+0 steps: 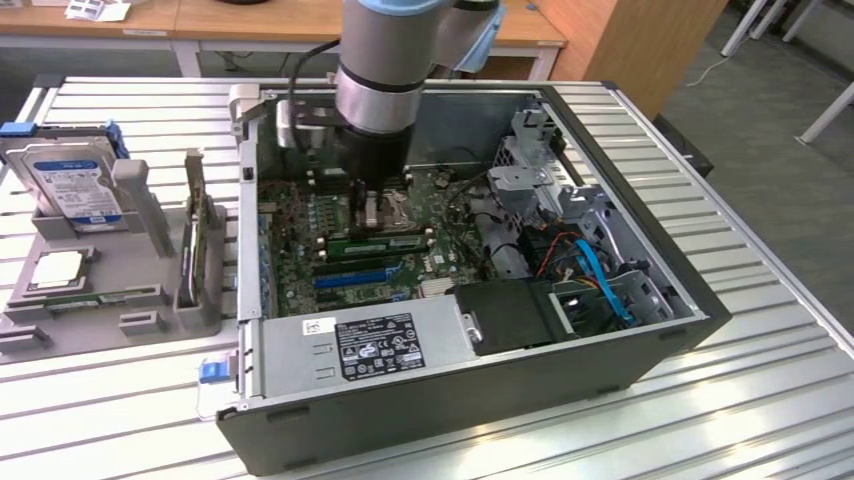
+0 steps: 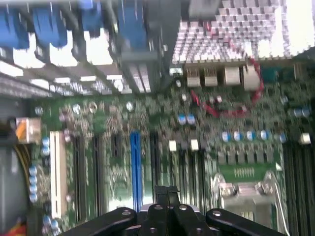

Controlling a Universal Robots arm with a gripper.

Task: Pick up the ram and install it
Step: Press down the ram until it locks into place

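Fingers of the gripper (image 2: 167,195) are pressed together in the wrist view, dark tips meeting with nothing between them. In the exterior view we see the gripper (image 1: 372,205) reaching down from the grey arm (image 1: 379,80) into the open computer case (image 1: 641,300), in the upper centre of the frame, over the motherboard (image 1: 287,215). Just below it in the picture lies what we take for the ram (image 1: 380,243): a long, narrow green stick with dark chips, standing on its edge on the board. Its long axis runs across the frame from left to right, the right end a little higher, parallel to the blue expansion slot (image 1: 354,272) just beneath it. We cannot tell whether the stick is fully seated, nor whether the fingertips touch it. At the left of the frame, close beside the case, a grey holder (image 1: 140,300) carries a hard drive (image 1: 67,185).
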